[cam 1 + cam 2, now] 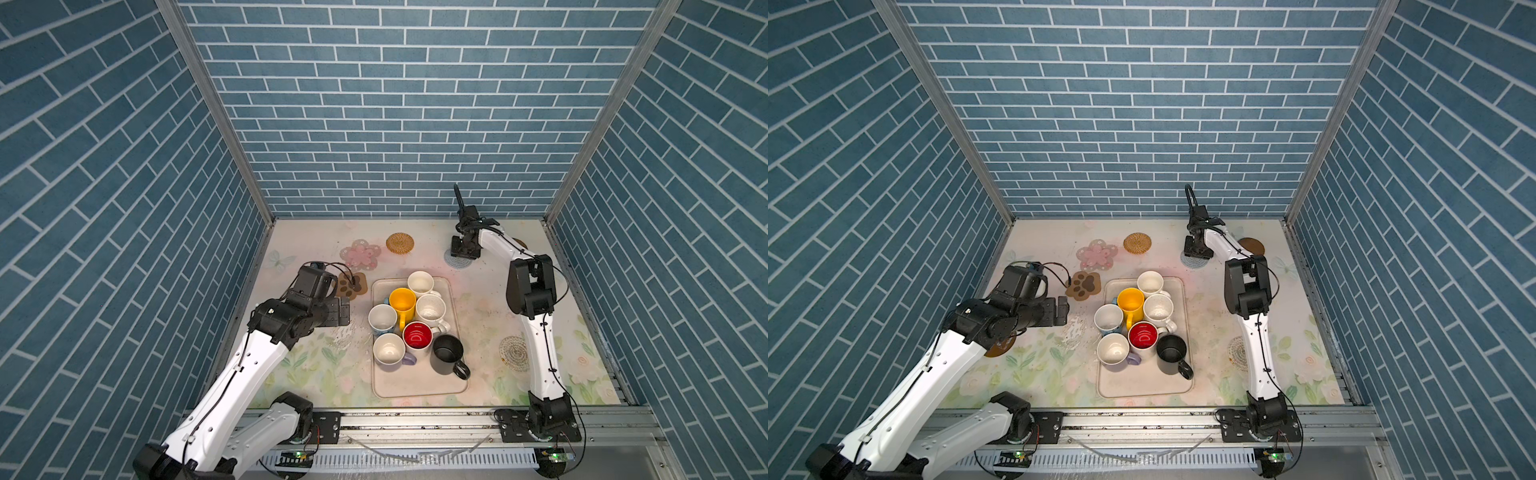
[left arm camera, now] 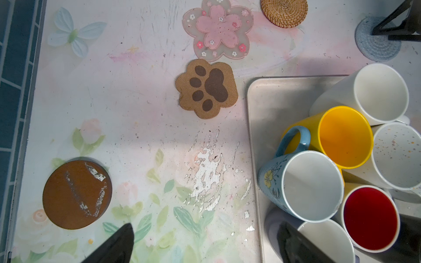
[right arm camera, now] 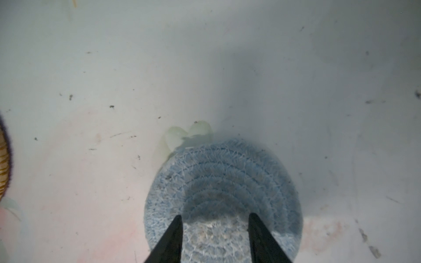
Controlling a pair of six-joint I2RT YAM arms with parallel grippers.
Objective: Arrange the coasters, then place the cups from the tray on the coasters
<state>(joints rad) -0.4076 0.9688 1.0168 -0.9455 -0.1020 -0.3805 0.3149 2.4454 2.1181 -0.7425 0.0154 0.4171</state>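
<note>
Several cups crowd the cream tray (image 1: pixel 419 386), among them yellow (image 1: pixel 402 300), light blue (image 2: pixel 312 184), red-lined (image 1: pixel 417 336) and black (image 1: pixel 446 353). My left gripper (image 2: pixel 205 227) hangs open over bare cloth left of the tray, holding nothing. The paw coaster (image 2: pixel 206 88), pink flower coaster (image 2: pixel 219 29) and rattan coaster (image 1: pixel 400 242) lie beyond it. One brown disc (image 2: pixel 77 194) lies near the left wall. My right gripper (image 3: pixel 215 218) is at the back right, its jaws apart just above the flat pale blue knit coaster (image 3: pixel 223 177).
A clear patterned coaster (image 1: pixel 514 353) lies right of the tray, partly behind the right arm. A second brown disc (image 1: pixel 1251 246) sits at the back right. The tablecloth has a scraped white patch (image 2: pixel 207 173) left of the tray. Blue tiled walls close in three sides.
</note>
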